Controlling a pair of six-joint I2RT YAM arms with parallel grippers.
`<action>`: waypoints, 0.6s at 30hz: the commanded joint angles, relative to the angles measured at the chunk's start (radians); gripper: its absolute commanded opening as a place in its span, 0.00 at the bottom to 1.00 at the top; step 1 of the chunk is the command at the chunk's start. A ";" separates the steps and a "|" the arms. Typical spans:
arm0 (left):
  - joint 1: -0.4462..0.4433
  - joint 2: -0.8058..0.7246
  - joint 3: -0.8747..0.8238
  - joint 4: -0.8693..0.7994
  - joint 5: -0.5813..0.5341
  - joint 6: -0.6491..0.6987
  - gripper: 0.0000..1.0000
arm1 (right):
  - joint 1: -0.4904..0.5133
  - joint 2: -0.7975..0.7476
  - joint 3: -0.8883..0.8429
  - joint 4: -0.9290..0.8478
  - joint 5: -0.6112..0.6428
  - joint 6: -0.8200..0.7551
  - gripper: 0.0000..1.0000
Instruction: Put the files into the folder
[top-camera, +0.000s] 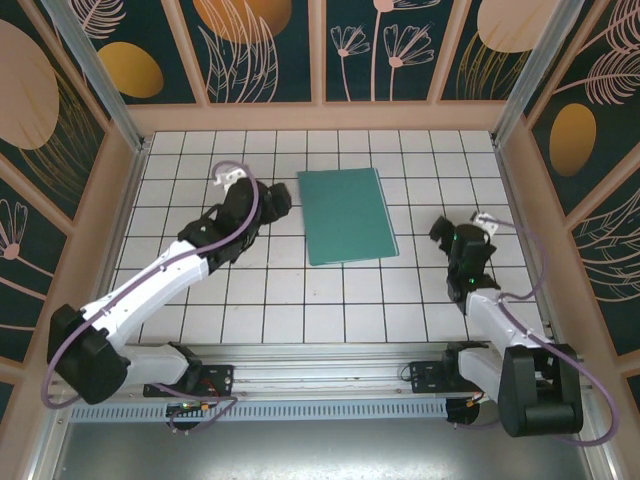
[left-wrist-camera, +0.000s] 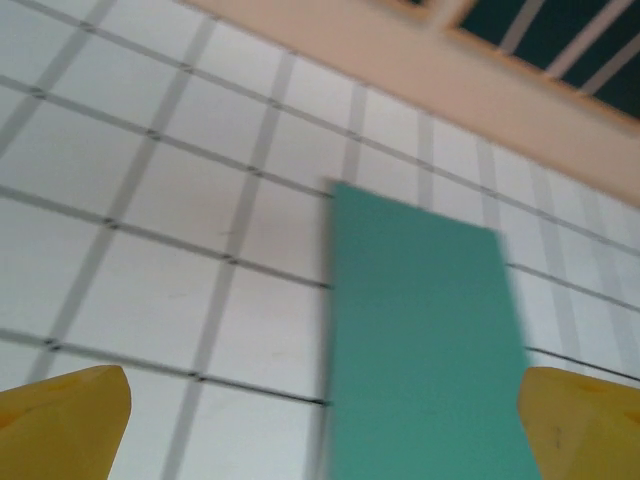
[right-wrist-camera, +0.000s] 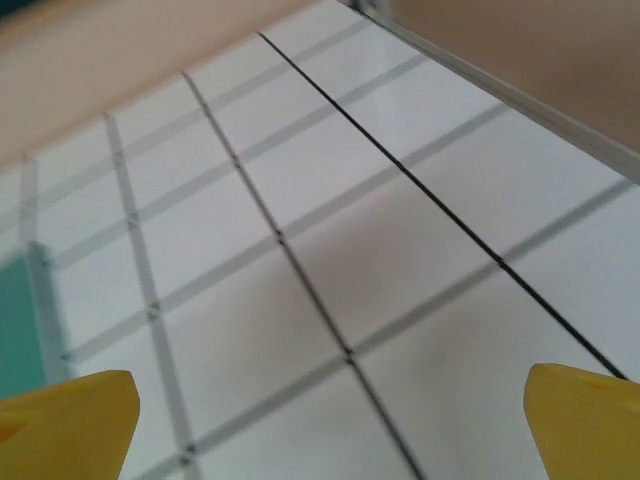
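Observation:
The dark green folder (top-camera: 346, 215) lies closed and flat on the white tiled table (top-camera: 300, 290), near its middle. The files are out of view. My left gripper (top-camera: 281, 201) hovers at the folder's left edge, open, with nothing between its yellow fingertips (left-wrist-camera: 70, 425). In the left wrist view the folder (left-wrist-camera: 425, 350) stretches away ahead, its left edge midway between the jaws. My right gripper (top-camera: 443, 231) stands to the right of the folder, apart from it, also open and empty. The right wrist view has its yellow fingertips (right-wrist-camera: 65, 420) over bare tiles and a sliver of the folder (right-wrist-camera: 18, 320) at far left.
Wooden side walls (top-camera: 525, 200) and a back wall (top-camera: 320, 118) fence the tiled table. A metal rail (top-camera: 320, 385) with both arm bases runs along the near edge. Bare tiles lie in front of the folder and on both sides.

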 joint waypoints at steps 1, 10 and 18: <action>-0.002 -0.067 -0.120 0.018 -0.209 0.033 0.99 | -0.002 0.050 -0.073 0.335 0.108 -0.185 0.99; 0.010 -0.125 -0.240 0.027 -0.260 0.045 0.99 | -0.016 0.307 -0.093 0.759 -0.079 -0.256 0.99; 0.023 -0.120 -0.307 0.102 -0.239 0.080 0.99 | -0.060 0.516 -0.154 1.093 -0.190 -0.299 0.99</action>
